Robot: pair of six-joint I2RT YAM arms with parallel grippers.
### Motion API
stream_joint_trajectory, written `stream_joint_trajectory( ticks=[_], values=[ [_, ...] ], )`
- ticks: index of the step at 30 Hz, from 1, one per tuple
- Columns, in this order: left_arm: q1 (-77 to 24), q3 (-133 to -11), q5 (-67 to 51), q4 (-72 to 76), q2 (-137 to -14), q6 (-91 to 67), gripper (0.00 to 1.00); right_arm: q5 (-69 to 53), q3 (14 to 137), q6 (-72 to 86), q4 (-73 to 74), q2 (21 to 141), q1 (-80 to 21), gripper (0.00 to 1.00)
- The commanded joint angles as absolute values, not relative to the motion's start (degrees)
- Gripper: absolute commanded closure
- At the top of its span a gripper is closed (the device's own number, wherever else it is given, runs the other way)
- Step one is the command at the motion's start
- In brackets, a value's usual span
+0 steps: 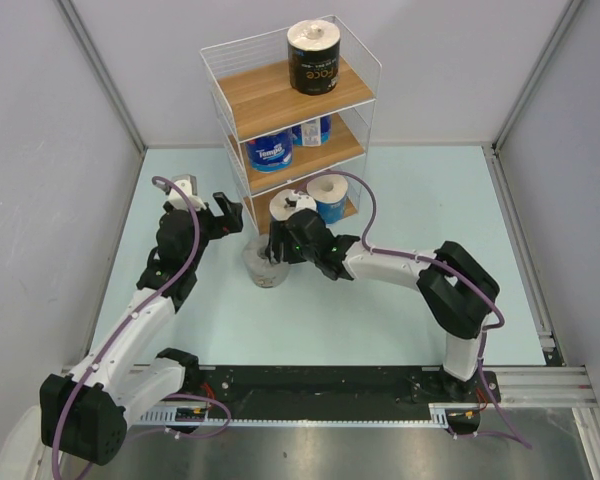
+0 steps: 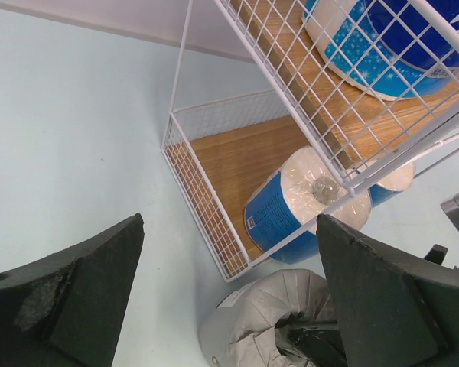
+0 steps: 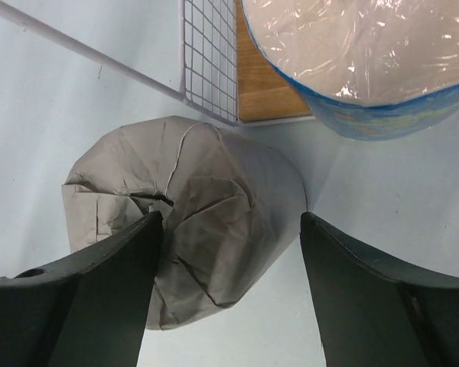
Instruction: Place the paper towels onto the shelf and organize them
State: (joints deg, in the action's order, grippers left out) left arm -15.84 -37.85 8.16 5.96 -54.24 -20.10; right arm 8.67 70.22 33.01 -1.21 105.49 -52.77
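Pale blue desk (image 1: pixel 400 320) enclosed by grey wall panels (image 1: pixel 40 150), seen from above and from both wrists. At left, the left hand (image 1: pixel 223 215) is held near the foot of the shelf, its fingers spread wide and nothing held between them. Just right of it, the grey roll (image 1: pixel 263 268) is seen standing on the desk, just in front of the lowest tier and outside the wire. It is straddled by the right hand (image 3: pixel 231 229): one finger is set at the crumpled hollow of the roll's end, the other against its outer wall. Whether the roll is actually pinched cannot be told.

On the shelf (image 1: pixel 270 95), five rolls are already stored. The black roll (image 1: pixel 313 58) is stood on the top board, and two blue rolls (image 1: pixel 271 152) (image 1: pixel 313 131) are kept on the middle board. On the bottom board two blue rolls are stood side by side. The task is judged nearly complete: only the grey roll remains to be lifted in, and free board is visible at the left of the lowest tier.
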Motion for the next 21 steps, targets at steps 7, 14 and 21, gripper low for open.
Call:
stream_joint_trajectory(
  ticks=[7,14,21],
  values=[
    [-15.12,-39.73,6.33,7.82,-54.40,-21.18,0.00,10.37,73.56,31.29,-0.79,106.44,-53.44,0.51],
    [-15.03,-39.64,6.24,7.91,-54.32,-21.18,0.00,14.32,73.48,25.93,6.84,99.33,-55.19,0.61],
    [-15.03,-39.55,5.89,8.09,-54.40,-21.36,0.00,14.94,73.48,20.58,10.28,84.30,-55.20,0.57]
  ],
)
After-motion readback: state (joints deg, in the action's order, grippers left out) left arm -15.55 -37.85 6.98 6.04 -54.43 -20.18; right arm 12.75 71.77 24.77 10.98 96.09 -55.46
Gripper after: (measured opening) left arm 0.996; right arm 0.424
